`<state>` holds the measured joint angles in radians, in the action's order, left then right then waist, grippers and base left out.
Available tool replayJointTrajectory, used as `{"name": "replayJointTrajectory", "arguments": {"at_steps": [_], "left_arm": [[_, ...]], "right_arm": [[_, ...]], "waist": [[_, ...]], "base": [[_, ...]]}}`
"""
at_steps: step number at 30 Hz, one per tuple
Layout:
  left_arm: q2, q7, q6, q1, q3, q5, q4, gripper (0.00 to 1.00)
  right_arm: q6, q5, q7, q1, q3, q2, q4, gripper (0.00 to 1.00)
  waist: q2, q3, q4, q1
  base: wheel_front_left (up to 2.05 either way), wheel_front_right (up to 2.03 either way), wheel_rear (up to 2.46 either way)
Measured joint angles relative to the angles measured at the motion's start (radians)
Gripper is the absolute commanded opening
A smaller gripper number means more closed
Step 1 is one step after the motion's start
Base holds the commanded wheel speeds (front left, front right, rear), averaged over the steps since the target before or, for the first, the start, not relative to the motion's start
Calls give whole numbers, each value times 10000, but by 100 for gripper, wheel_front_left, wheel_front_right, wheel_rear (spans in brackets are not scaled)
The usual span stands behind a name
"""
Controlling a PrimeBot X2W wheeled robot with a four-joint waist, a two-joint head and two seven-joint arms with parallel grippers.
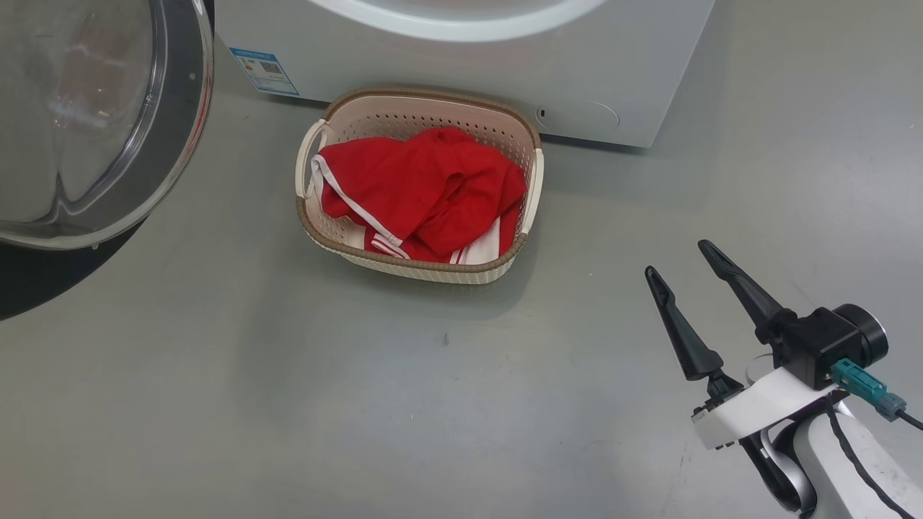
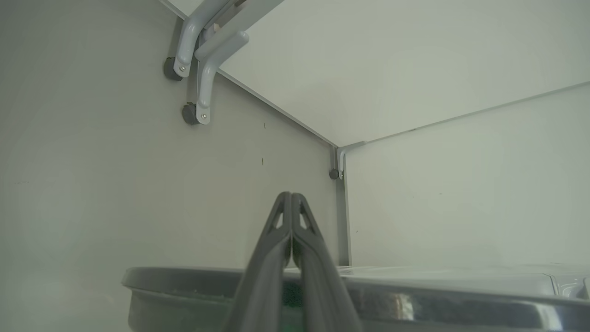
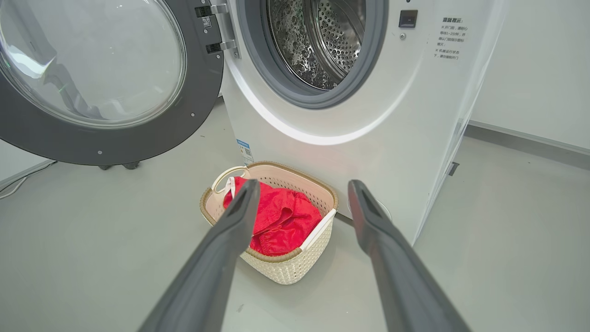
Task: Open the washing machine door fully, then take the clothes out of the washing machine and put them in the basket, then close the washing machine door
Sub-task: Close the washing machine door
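The red clothes [image 1: 425, 191] [image 3: 276, 219] with white trim lie bunched in the cream basket [image 1: 404, 115] [image 3: 295, 267], which stands on the floor against the white washing machine [image 1: 505, 65] [image 3: 368, 138]. The washing machine door [image 1: 94, 130] [image 3: 101, 78] hangs swung wide open on the left, and the steel drum [image 3: 318, 41] looks bare inside. My right gripper [image 1: 678, 259] [image 3: 302, 193] hovers open, right of and nearer than the basket, nothing between its fingers. My left gripper [image 2: 291, 198] is shut on nothing, pointing at a pale wall corner just above the door's dark rim [image 2: 184, 281].
Grey floor [image 1: 360, 404] stretches in front of the basket. A blue label [image 1: 264, 71] sits low on the machine's front. Grey brackets [image 2: 203, 69] show on the pale wall in the left wrist view. A skirting runs along the wall right of the machine [image 3: 530, 143].
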<state>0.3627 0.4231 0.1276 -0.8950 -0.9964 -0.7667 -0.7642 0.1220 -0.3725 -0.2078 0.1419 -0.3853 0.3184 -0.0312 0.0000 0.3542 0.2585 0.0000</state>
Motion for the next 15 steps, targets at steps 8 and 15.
{"name": "replayJointTrajectory", "arguments": {"at_steps": [8, 15], "left_arm": [[81, 642, 0, -102, 36, 31, -180, 0], [245, 1204, 6, -152, 146, 107, -355, 0]], "right_arm": [[0, -42, 0, 81, -2, 17, -8, 100], [0, -42, -2, 110, -2, 36, -25, 100]], "waist": [[0, 18, 12, 0], [0, -1, 39, 0]], "base": [[0, 0, 0], [0, 0, 0]]}}
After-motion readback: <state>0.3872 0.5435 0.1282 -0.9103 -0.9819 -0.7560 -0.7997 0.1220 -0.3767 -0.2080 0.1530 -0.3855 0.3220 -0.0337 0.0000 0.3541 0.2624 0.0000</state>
